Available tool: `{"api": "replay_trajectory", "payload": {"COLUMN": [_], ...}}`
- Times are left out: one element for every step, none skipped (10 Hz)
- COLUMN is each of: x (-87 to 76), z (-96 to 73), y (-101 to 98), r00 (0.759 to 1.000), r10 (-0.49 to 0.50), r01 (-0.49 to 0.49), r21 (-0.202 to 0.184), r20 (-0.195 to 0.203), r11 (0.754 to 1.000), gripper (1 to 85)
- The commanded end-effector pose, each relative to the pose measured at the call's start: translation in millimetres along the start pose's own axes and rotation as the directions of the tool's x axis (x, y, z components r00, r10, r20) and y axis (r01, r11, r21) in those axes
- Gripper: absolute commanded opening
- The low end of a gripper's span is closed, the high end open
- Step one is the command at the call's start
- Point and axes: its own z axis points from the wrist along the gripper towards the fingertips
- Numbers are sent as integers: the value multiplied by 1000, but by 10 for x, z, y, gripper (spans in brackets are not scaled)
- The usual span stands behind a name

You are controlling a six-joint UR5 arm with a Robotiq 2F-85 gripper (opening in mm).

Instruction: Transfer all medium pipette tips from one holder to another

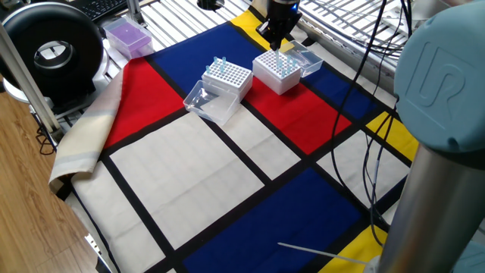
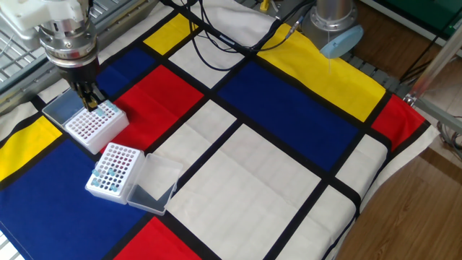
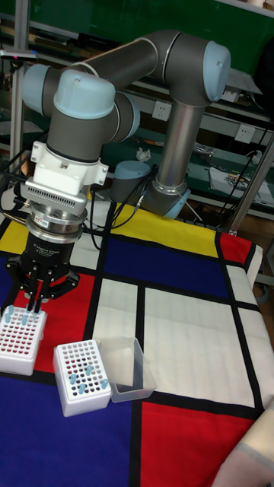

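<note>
Tall fixed view: the end effector (image 3: 35, 304) is seen poised directly over the far white holder (image 3: 20, 340), its fingers drawn close together with tips just at the top face; whether a tip is pinched between them cannot be told; from the other fixed view the end effector (image 2: 91, 102) is set at that holder's (image 2: 92, 128) corner nearest the arm. The medium pipette tips (image 3: 82, 374) are seen as small pale-blue translucent cones; a cluster is seated in the near holder (image 3: 79, 378), whose clear lid (image 3: 128, 369) lies hinged open beside it; a few (image 1: 282, 64) stand in the holder under the end effector. A slight misalignment with a hole could be judged to tilt or jam a tip; the light holder might also be dragged across the patterned cloth (image 2: 274, 173) covering the worktop.
</note>
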Motion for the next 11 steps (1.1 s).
{"api": "replay_trajectory", "payload": {"x": [-48, -63, -73, -78, -85, -94, -101, -103, -108, -109, -107], "z": [-24, -26, -21, -16, -13, -8, -4, -1, 4, 17, 36], "y": [37, 49, 58, 60, 58, 59, 56, 56, 55, 53, 61], "r00": [1000, 1000, 1000, 1000, 1000, 1000, 1000, 1000, 1000, 999, 999], "r10": [11, 12, 14, 14, 12, 12, 10, 12, 12, 9, 8], "r01": [-11, -12, -14, -13, -12, -12, -10, -11, -11, -9, -8], "r21": [-10, -9, -9, -8, -7, -7, -5, -5, -6, -9, -14], "r20": [11, 14, 17, 19, 20, 22, 23, 25, 28, 32, 36], "r11": [1000, 1000, 1000, 1000, 1000, 1000, 1000, 1000, 1000, 1000, 1000], "gripper": [17, 17, 17, 17, 17, 17, 17, 17, 17, 17, 17]}}
